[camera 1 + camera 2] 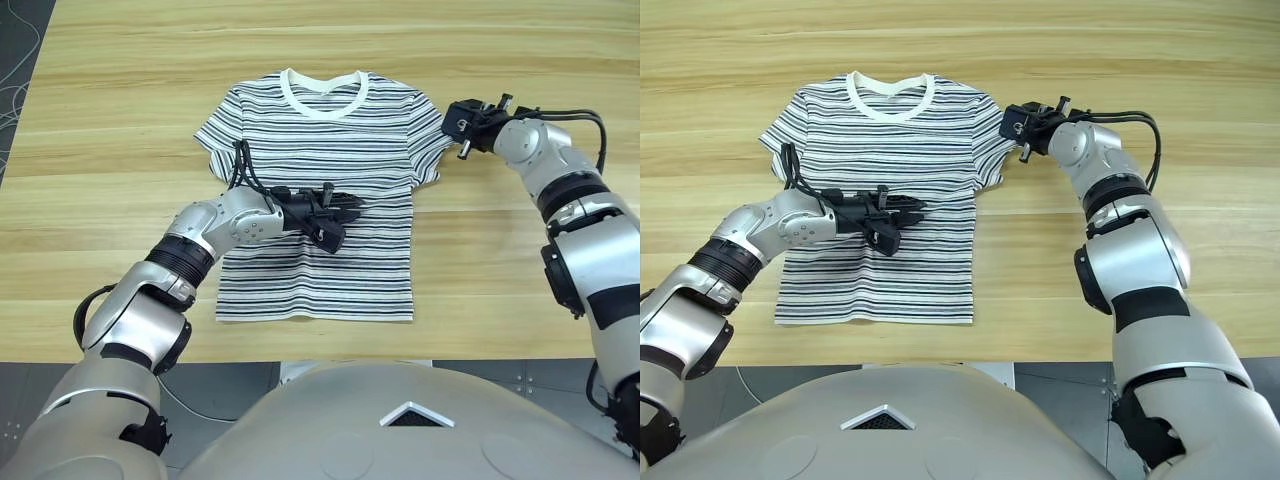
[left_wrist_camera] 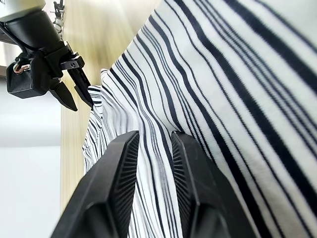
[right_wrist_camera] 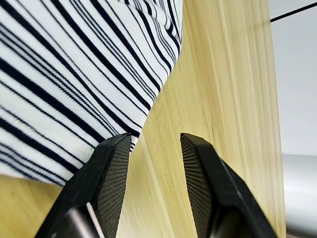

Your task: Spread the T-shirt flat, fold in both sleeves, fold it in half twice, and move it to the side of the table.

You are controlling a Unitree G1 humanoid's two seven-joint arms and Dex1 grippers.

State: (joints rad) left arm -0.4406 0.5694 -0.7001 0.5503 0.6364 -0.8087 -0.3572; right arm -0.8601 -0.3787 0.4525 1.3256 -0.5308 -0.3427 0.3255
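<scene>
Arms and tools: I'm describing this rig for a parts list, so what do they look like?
The left arm and right arm are silver shells with black joint bands. Black cables loop over the right forearm and the left wrist. The left tool and right tool are black, with two flat, ribbed fingers.

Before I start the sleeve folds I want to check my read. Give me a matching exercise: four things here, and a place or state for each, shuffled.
1. T-shirt
2. left gripper
3. right gripper
4. neckband

A. open, at the hem of a sleeve
B. white
C. over the shirt's middle
D. spread flat on the table

Pairs: 1-D, 2-C, 3-A, 4-B.
</scene>
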